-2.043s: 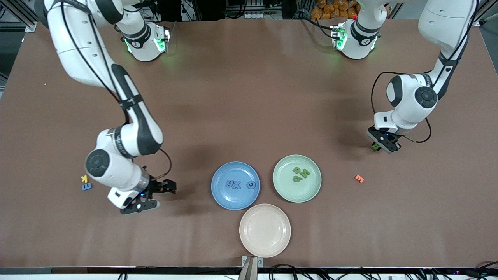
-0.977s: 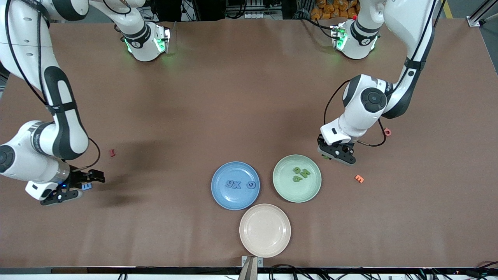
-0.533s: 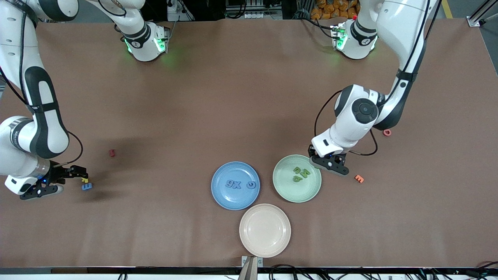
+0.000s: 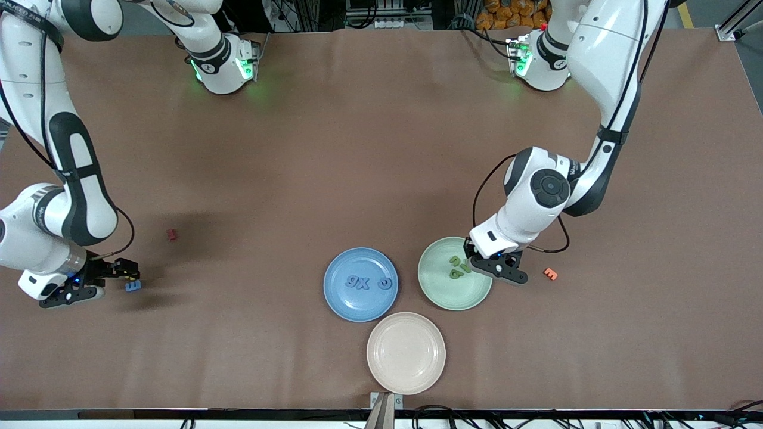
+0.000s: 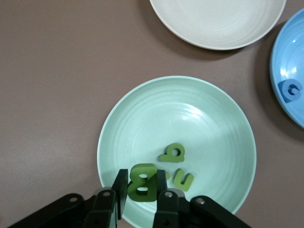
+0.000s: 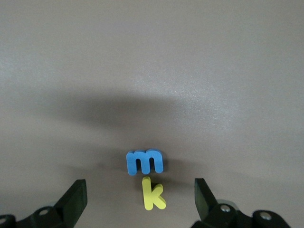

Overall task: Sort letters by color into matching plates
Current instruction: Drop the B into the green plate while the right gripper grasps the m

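My left gripper [image 4: 495, 266] hangs over the rim of the pale green plate [image 4: 447, 293], shut on a green letter B [image 5: 142, 183]. Three more green letters [image 5: 172, 153] lie in that plate [image 5: 180, 118]. Beside it stands the blue plate [image 4: 357, 305], holding blue letters [image 4: 357, 282]. At the right arm's end of the table my right gripper [image 4: 113, 282] is low and open. A blue letter m [image 6: 145, 162] lies just past its fingertips, and a yellow k [image 6: 153, 194] lies between them.
A cream plate [image 4: 406, 353] stands nearer the front camera than the two coloured plates. An orange letter [image 4: 550, 274] lies beside the green plate, toward the left arm's end. A dark red piece [image 4: 172, 234] lies on the cloth near the right arm.
My left gripper has carried the green B from the bare table to over the green plate's rim. My right gripper swung to the right arm's end, then edged toward the blue m, staying open.
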### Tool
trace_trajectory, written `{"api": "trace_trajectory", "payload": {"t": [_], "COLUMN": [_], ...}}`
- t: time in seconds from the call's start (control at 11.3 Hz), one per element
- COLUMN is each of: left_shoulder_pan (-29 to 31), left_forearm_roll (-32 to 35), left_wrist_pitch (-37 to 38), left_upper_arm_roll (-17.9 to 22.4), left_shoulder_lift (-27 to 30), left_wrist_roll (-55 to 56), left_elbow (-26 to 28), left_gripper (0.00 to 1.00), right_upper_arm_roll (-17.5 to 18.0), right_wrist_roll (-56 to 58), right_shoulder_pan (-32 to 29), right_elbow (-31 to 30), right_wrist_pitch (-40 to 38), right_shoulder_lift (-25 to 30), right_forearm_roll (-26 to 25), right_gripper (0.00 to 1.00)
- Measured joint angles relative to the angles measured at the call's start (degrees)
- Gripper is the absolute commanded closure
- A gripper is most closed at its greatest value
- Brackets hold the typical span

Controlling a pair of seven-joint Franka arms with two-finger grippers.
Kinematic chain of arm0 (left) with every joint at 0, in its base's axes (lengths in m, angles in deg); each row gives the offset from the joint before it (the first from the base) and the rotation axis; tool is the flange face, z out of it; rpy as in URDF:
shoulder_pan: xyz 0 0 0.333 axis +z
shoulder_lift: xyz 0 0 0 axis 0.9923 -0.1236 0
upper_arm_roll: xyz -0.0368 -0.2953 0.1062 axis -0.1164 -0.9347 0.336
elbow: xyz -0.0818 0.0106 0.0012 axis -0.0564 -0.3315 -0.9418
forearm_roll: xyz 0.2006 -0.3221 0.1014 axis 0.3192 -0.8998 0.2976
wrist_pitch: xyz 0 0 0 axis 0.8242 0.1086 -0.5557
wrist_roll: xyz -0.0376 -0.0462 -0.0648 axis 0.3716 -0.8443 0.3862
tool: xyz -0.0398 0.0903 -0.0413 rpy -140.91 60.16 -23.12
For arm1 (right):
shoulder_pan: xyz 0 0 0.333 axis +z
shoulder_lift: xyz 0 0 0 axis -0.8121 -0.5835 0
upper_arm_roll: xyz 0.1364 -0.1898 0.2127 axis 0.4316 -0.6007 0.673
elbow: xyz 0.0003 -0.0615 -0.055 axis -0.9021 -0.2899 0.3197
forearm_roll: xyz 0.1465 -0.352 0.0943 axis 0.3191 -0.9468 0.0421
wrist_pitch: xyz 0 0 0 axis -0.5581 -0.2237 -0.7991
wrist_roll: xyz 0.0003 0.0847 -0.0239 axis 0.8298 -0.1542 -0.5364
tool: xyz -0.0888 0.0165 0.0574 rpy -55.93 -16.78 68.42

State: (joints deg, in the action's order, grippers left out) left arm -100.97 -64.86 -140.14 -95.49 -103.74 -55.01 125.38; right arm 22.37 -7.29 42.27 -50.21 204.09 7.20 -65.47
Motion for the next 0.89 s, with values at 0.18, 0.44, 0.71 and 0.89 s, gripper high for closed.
{"api": "trace_trajectory", "payload": {"t": [0.18,0.44,0.71,0.89], "left_shoulder_pan": [-0.2,-1.15,-1.17,-1.13], "left_forearm_roll": [0.0,0.0,0.0,0.0], "left_wrist_pitch": [0.07,0.06,0.07,0.06], "left_upper_arm_roll": [-0.04,-0.05,-0.03,0.0], "left_shoulder_lift": [-2.71,-5.8,-6.49,-6.5], "left_wrist_roll": [1.62,3.75,3.87,3.91], "left_elbow": [-1.94,-4.77,-5.6,-5.94], "left_gripper": [1.0,0.97,0.0,0.0], "right_upper_arm_roll": [0.01,0.02,0.11,0.3], "right_wrist_roll": [0.0,-0.01,-0.01,-0.01], "right_shoulder_pan": [0.0,0.0,0.0,0.05], "right_elbow": [0.0,-0.03,-0.04,-0.04], "right_wrist_pitch": [1.12,3.5,5.98,7.01], "right_shoulder_lift": [-0.67,-1.9,-3.46,-4.03], "right_forearm_roll": [0.0,0.08,0.14,0.16], "right_gripper": [0.0,0.0,0.0,0.0]}}
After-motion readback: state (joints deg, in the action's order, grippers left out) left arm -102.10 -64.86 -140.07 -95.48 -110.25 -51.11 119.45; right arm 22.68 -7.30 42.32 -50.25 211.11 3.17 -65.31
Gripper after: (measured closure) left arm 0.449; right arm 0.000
